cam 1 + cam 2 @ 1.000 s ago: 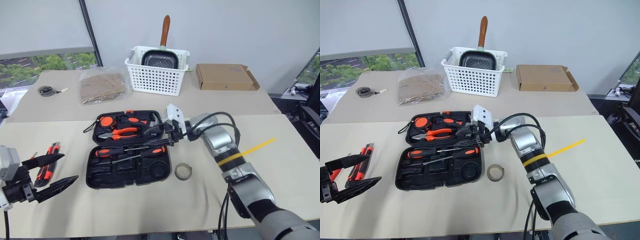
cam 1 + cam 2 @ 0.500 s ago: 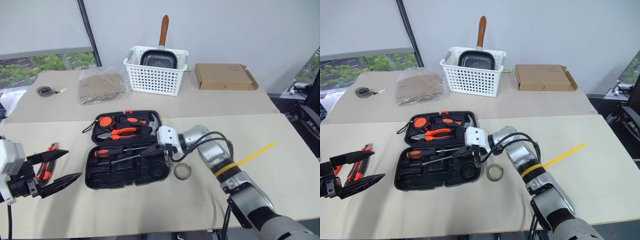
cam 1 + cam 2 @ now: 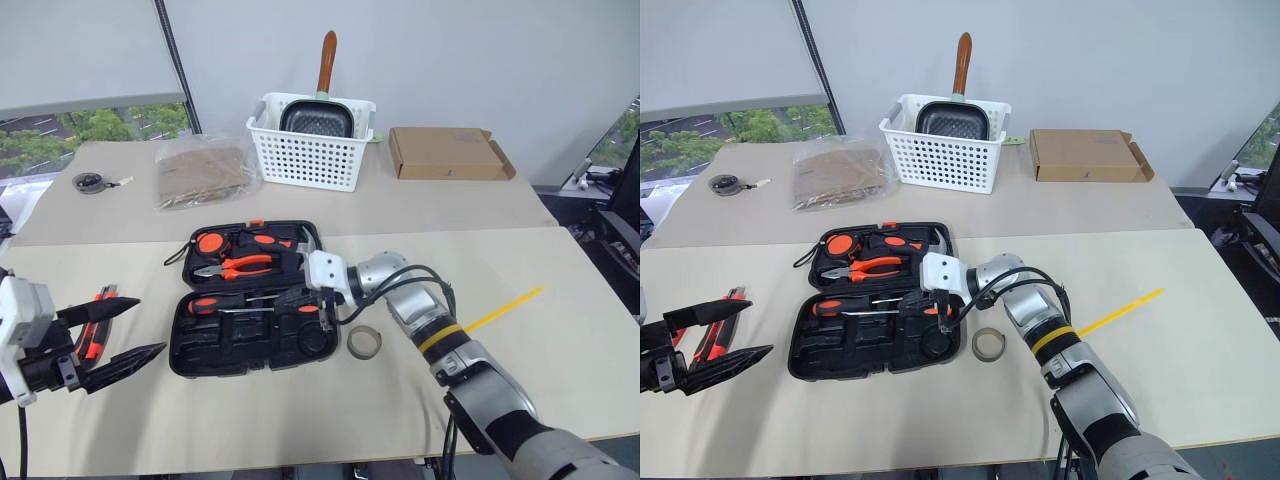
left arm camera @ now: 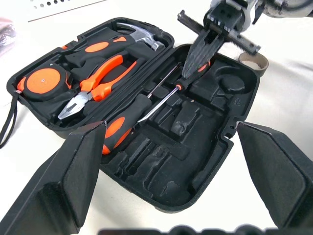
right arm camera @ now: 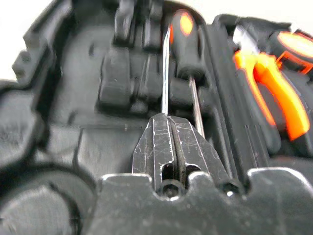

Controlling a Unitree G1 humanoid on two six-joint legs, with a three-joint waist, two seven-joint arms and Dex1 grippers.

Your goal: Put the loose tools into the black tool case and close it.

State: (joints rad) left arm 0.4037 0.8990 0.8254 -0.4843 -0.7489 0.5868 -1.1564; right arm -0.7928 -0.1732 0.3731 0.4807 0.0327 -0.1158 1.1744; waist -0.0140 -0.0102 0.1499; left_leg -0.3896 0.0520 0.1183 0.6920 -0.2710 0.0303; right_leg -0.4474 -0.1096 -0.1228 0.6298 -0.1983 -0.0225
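Observation:
The black tool case (image 3: 222, 347) lies open in the middle of the table. Pliers (image 3: 240, 267), a hammer and a tape measure sit in its far half. Two screwdrivers (image 4: 122, 125) lie in its near half. My right gripper (image 4: 187, 81) is shut, its tips down on the black-orange handle of the right-hand screwdriver (image 4: 203, 64); the wrist view has a steel shaft (image 5: 165, 83) running out from the tips. The greyish tape ring (image 3: 364, 342) lies on the table just right of the case. At the table's left my left gripper (image 3: 150, 326) hangs open and empty, with the orange-black utility knife (image 3: 92, 338) behind it.
At the back stand a white basket (image 3: 310, 150) holding a pan, a cardboard box (image 3: 450, 152) and a clear bag (image 3: 205, 170) of brown material. A small round object (image 3: 92, 181) lies far left. A yellow strip (image 3: 503, 308) sticks out from my right arm over the table.
My right gripper closed and moved left and down, from over the case's hinge onto the screwdrivers in the near half. The left gripper stayed put.

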